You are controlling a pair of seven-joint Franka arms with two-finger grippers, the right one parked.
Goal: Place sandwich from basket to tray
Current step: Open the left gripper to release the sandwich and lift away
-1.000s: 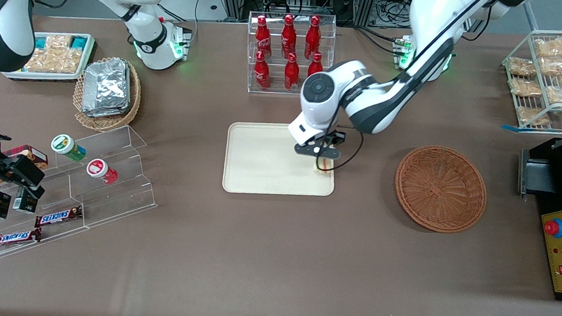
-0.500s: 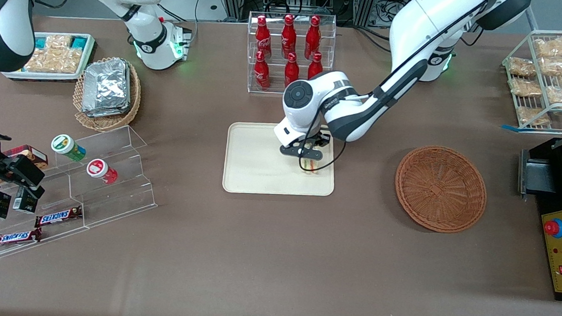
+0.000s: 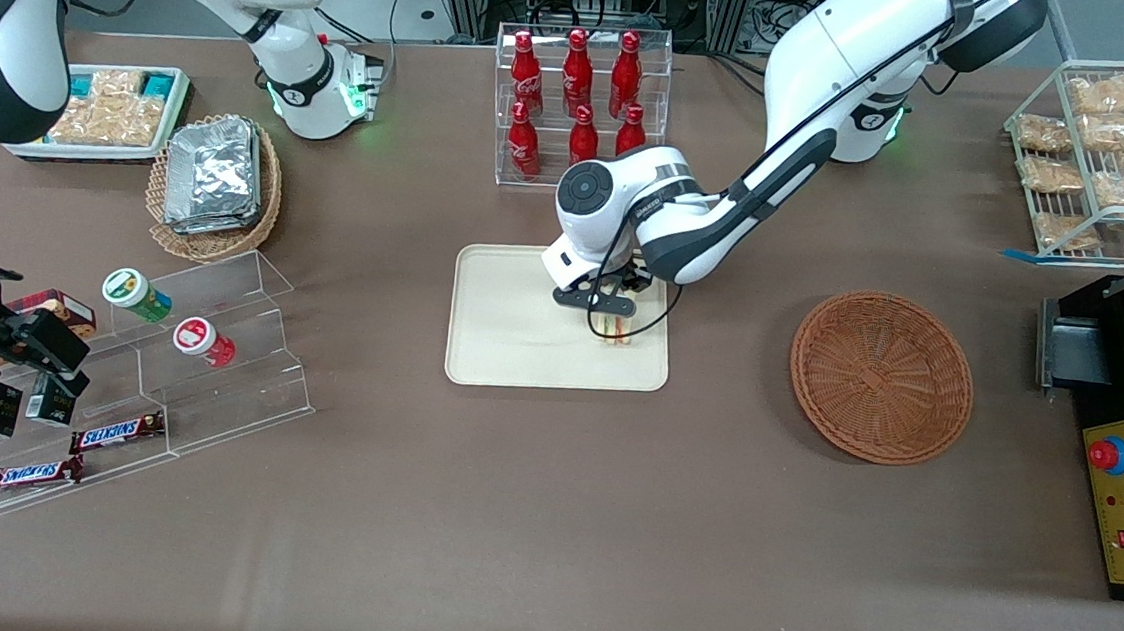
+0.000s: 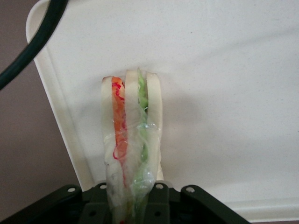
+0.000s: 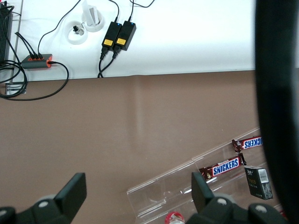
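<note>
Hand (image 3: 614,322) shifted farther over tray (image 3: 509,351), gripping sandwich (image 3: 615,332) upright between its fingers

Bright, even light; soft shadows.

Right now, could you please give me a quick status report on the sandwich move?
Gripper over tray, shut on sandwich. Sandwich not yet released. Basket empty. Nothing in the way.
</note>
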